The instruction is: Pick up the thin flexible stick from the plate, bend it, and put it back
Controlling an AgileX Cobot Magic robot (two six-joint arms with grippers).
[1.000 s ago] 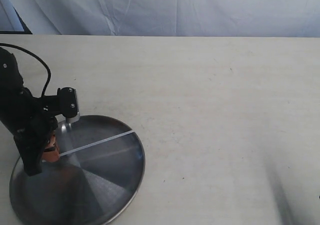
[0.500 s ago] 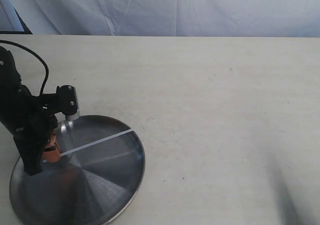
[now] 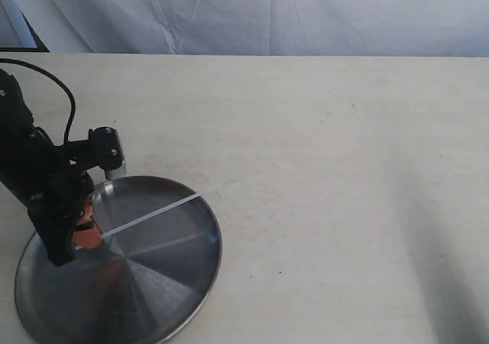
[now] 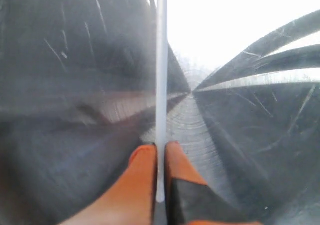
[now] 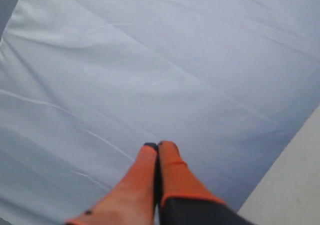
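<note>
The shiny steel plate (image 3: pixel 160 283) lies at the table's near left corner. Over its left part my left gripper (image 3: pixel 85 233) is shut on one end of the thin flexible stick (image 3: pixel 153 215), a straight whitish rod that runs up and right to the plate's far rim. In the left wrist view the stick (image 4: pixel 161 75) sits pinched between the orange fingers (image 4: pixel 142 175) and stretches out over the plate (image 4: pixel 260 150). My right gripper (image 5: pixel 157 147) is out of the exterior view; its orange fingers are pressed together on nothing and face a pale blue cloth.
A pale blue cloth backdrop (image 3: pixel 252 15) hangs behind the beige table (image 3: pixel 328 168). A black cable (image 3: pixel 57 88) loops above the left arm. A faint shadow crosses the table's right side.
The left arm has shifted slightly right and tilted, and the held end of the stick has moved with it. The shadow at the table's right has grown longer.
</note>
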